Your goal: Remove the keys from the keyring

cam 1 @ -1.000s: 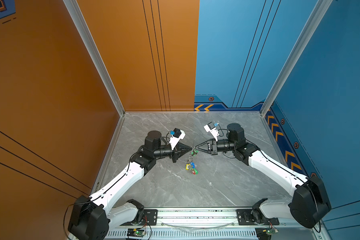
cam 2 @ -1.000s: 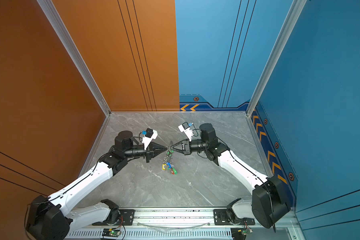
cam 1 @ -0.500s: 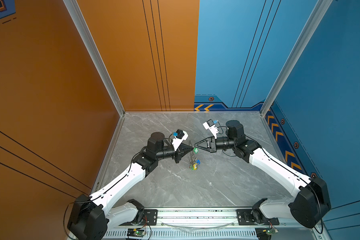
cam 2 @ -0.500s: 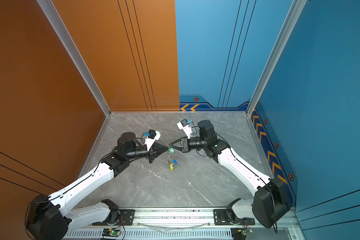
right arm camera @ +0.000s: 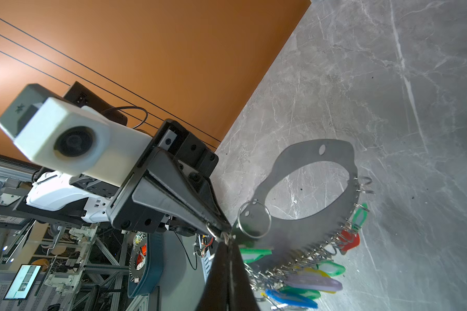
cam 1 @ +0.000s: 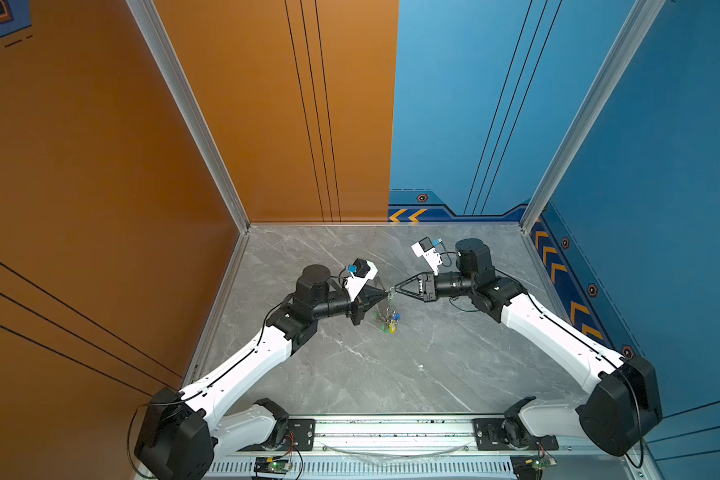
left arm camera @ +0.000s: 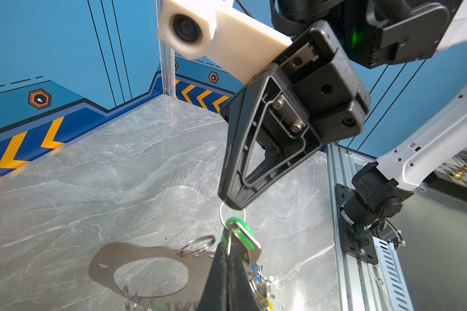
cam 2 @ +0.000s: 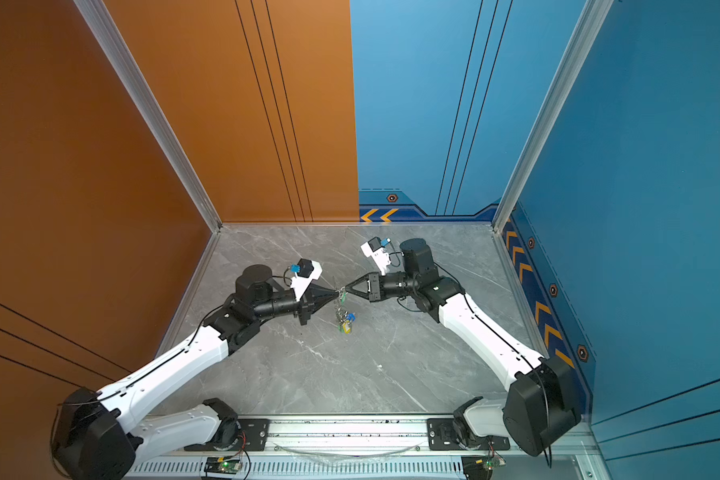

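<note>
Top views: two arms meet tip to tip over the bench [cam 1: 391, 374]. Left gripper [cam 1: 385, 296] and right gripper [cam 1: 395, 289] are both closed, and the keys [cam 2: 345, 320] dangle in one bunch just under them. We see no loose key on the bench in both top views, so we judge none is off yet and all remain.

Left wrist: left gripper [left arm camera: 228, 243] pinches the keyring's metal plate by the green key [left arm camera: 240, 231], and right gripper [left arm camera: 233, 204] nips a small ring [left arm camera: 220, 215] above it. One ring [left arm camera: 135, 251] hangs beside.

Right wrist: one keyring [right arm camera: 308, 229]. About eight tags: four green, one each red, blue, lilac, yellow. They overlap, so we're unsure of the count.
</note>
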### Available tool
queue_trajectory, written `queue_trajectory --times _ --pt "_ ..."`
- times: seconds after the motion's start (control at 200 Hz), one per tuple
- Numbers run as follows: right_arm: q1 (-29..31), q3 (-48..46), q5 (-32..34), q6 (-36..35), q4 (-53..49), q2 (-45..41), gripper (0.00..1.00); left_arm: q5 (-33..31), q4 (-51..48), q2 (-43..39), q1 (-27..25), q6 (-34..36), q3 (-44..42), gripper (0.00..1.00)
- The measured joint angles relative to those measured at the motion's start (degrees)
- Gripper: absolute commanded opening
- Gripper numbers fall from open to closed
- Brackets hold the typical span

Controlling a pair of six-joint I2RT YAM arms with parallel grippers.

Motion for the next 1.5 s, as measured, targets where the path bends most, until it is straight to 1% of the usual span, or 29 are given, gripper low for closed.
queue_trajectory --times 0.11,0.19,0.335,0.481,0.611,0.751,0.791,0.846,0.956,1.091,1.211,1.361,1.502 --pt "0.0 0.0 0.0 0.44 -0.26 -0.46 0.0 -0.92 0.04 0.0 -0.52 0.46 0.02 0.0" --pt "0.07 0.24 0.26 0.87 -0.94 -0.76 0.0 -3.08 -0.42 0.04 -1.73 1.55 0.09 0.0" --pt "0.83 1.97 1.57 1.55 -2.91 -1.01 0.0 -9.55 -2.21 0.37 -5.42 4.61 0.81 0.0" --pt "0.85 4.39 2.89 1.97 -3.41 -1.6 0.0 -17.38 -6.62 1.11 -8.87 8.02 0.85 0.0" --pt "0.85 5.2 3.26 2.14 -3.48 -1.99 0.0 -22.93 -8.96 1.27 -10.86 10.6 0.85 0.0" --pt "0.66 5.22 5.31 0.24 -6.64 -1.66 0.0 -25.0 -9.57 1.27 -10.93 11.61 0.83 0.0" --pt "0.61 5.2 6.01 -1.09 -7.78 -1.36 0.05 -24.96 -9.6 1.25 -10.6 11.61 0.81 0.0" --pt "0.66 4.48 6.56 -3.45 -8.74 -0.79 0.09 -24.02 -9.64 1.14 -10.03 11.58 0.76 0.0" --pt "0.79 0.85 6.71 -8.24 -9.44 0.59 0.19 -19.91 -9.99 0.83 -7.39 11.52 0.74 0.0" --pt "0.76 -5.18 4.17 -11.06 -7.8 2.78 0.29 -14.23 -10.64 0.74 -4.22 10.93 0.74 0.0" --pt "1.07 -8.37 1.31 -10.97 -3.3 3.28 0.33 -8.09 -11.41 0.74 -2.19 10.01 0.76 0.0" --pt "1.31 -8.39 -1.79 -10.21 3.28 3.26 0.36 -1.25 -12.98 1.38 -0.61 9.14 2.03 0.0" --pt "1.44 -8.37 -5.07 -7.63 9.6 3.65 0.38 4.46 -12.87 2.47 0.76 7.67 3.19 0.0"
